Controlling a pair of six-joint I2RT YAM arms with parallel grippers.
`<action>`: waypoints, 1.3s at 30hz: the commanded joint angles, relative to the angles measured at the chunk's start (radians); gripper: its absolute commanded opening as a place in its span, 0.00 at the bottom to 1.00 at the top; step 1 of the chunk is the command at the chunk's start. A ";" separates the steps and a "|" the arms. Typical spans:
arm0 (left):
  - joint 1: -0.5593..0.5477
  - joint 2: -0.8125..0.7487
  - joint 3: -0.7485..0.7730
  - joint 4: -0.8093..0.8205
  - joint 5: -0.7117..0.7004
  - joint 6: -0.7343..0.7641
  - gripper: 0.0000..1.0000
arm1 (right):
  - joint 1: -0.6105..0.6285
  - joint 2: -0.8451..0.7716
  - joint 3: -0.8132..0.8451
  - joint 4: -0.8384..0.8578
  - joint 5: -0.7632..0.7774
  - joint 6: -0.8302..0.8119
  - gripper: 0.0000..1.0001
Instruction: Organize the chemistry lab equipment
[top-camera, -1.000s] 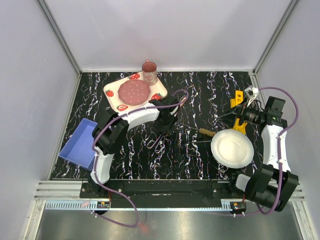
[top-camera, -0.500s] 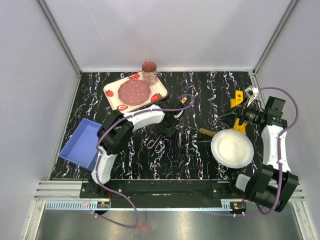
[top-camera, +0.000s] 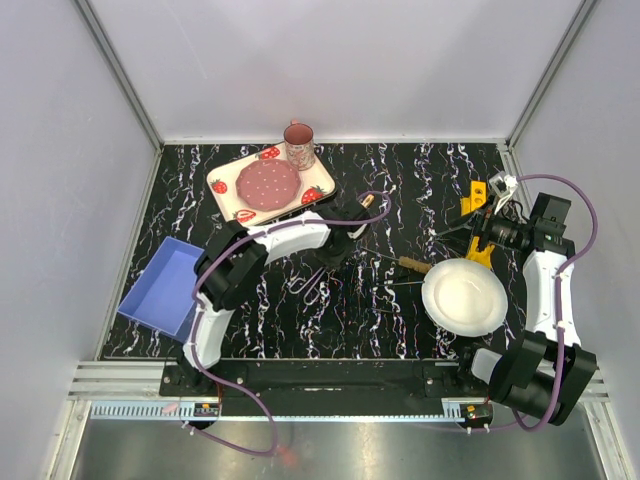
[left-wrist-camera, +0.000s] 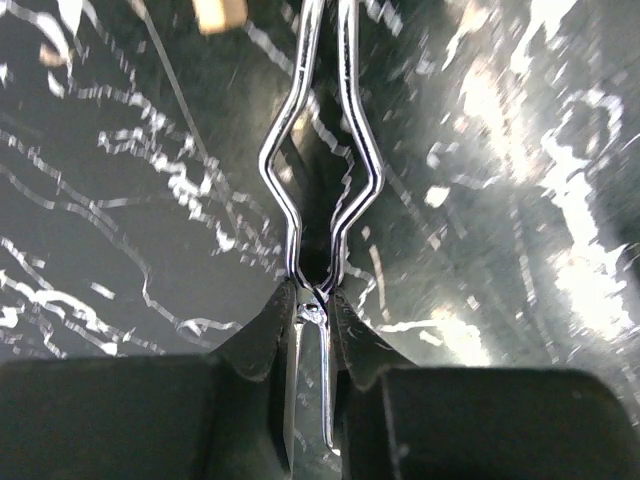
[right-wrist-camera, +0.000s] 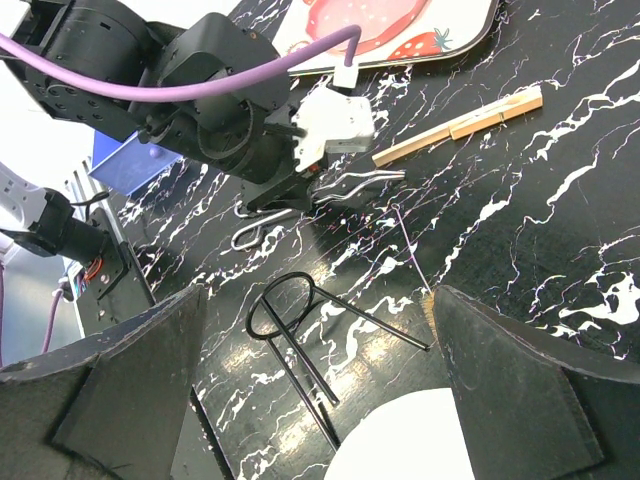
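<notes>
Left wrist cam first: left jaws are pinched right down on the tong (left-wrist-camera: 297, 248). Both fingers (left-wrist-camera: 255, 335) press the two wires together just below where they bow out into a diamond shape. Tong's bright metal wire, running away from the cam over the black marbled table (left-wrist-camera: 120, 200). Can't tell if it's lifted or lying flat. Tan blurry bit at the top edge, no idea what it is from here.

Top cam: left arm (top-camera: 270, 235) reaches across to mid table. The tong sits under its tip w/ the looped end poking out toward the near edge. Strawberry tray (top-camera: 228, 200) is at the back left, mug (top-camera: 299, 145) at its far corner. Blue bin (top-camera: 160, 288) at the left edge, white plate (top-camera: 464, 297) on the right. A wood-handled rod (top-camera: 412, 265) lies btw tong and plate, close to the plate's rim.

Right wrist cam: right jaws are spread wide w/ nothing btw them, hovering by the plate. From there you get a wooden peg (right-wrist-camera: 460, 125) flat on the table just past the tong. A black wire loop (right-wrist-camera: 285, 300) lies nearer the plate, apart from both.
</notes>
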 joint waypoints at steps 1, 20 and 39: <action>0.001 -0.141 -0.063 -0.028 -0.080 0.057 0.07 | 0.001 -0.026 0.027 -0.009 -0.007 -0.023 1.00; 0.359 -0.778 -0.300 -0.245 -0.296 0.045 0.07 | 0.001 -0.019 0.035 -0.026 -0.023 -0.034 1.00; 0.852 -0.909 -0.491 -0.297 -0.037 -0.102 0.08 | 0.001 -0.025 0.040 -0.029 -0.038 -0.035 1.00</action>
